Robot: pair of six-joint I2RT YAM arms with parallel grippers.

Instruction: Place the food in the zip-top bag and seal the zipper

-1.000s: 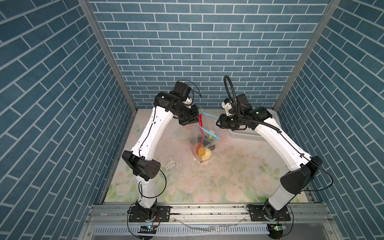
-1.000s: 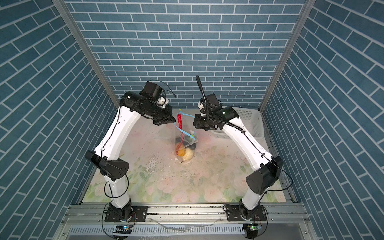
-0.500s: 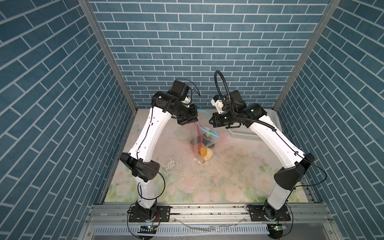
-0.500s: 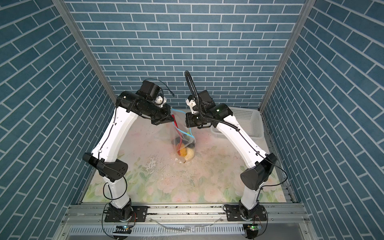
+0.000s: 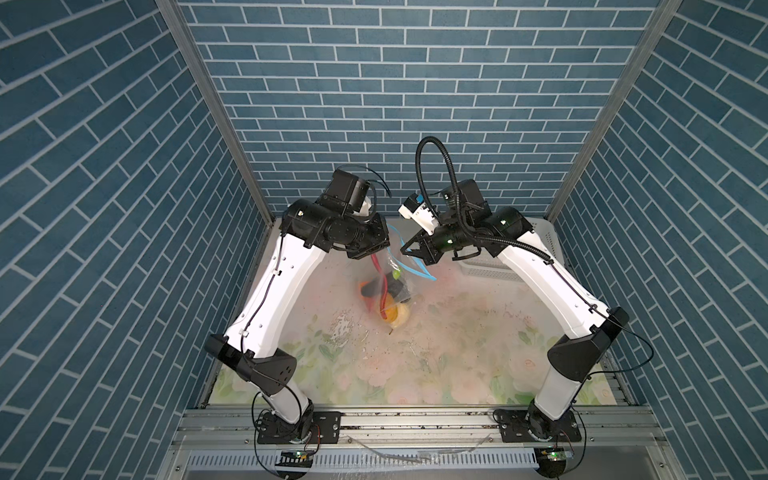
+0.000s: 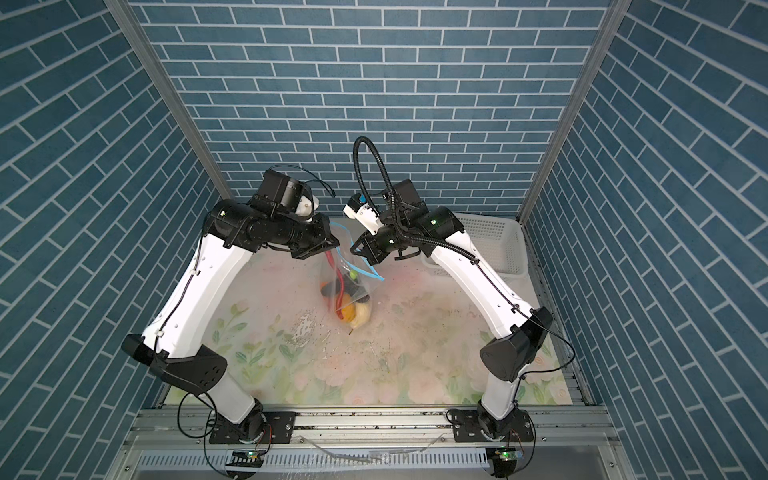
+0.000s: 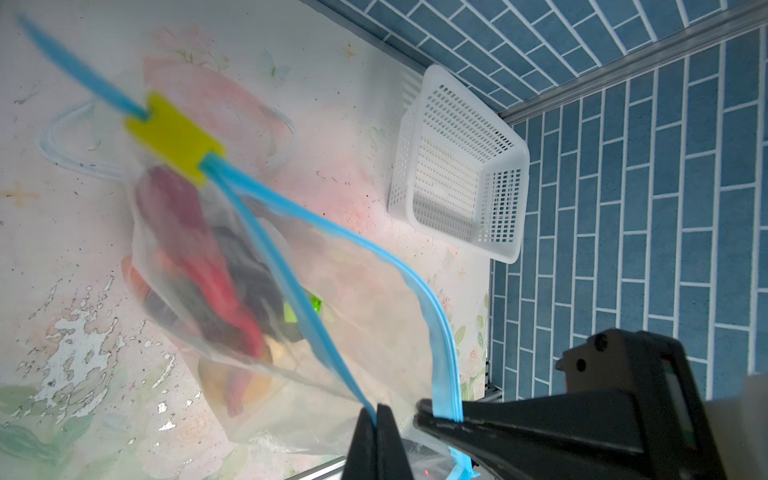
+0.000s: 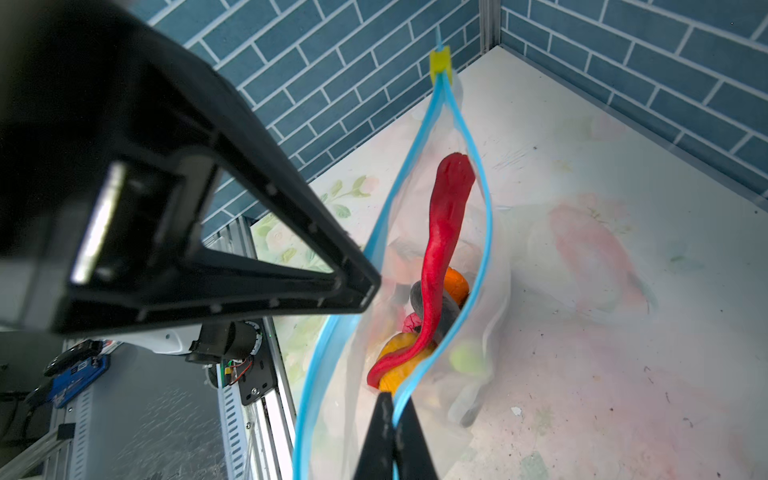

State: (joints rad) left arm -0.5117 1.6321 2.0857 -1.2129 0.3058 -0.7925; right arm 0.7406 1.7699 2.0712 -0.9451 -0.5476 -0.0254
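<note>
**Zip-top bag**: clear, crinkled film, hung above the floral, scuffed desk, left of the basket in both top views. Whether its bottom touches the desk cannot be told.

**Zipper**: thin light blue strip, its two lips parted. Only the wrist views show the yellow slider at the end away from both tools.

**Left tool**: clenched on one lip.

**Right tool**: clenched on the opposite lip. The top views show only black tips close together over the bag, left of the basket.

**Food**: all inside the bag. The right wrist view looks through the mouth at:
- a long, bent red strip
- an orange piece
- a black lump
- a yellow-orange round

**Basket**: white plastic, rectangular, with slotted walls.
</note>
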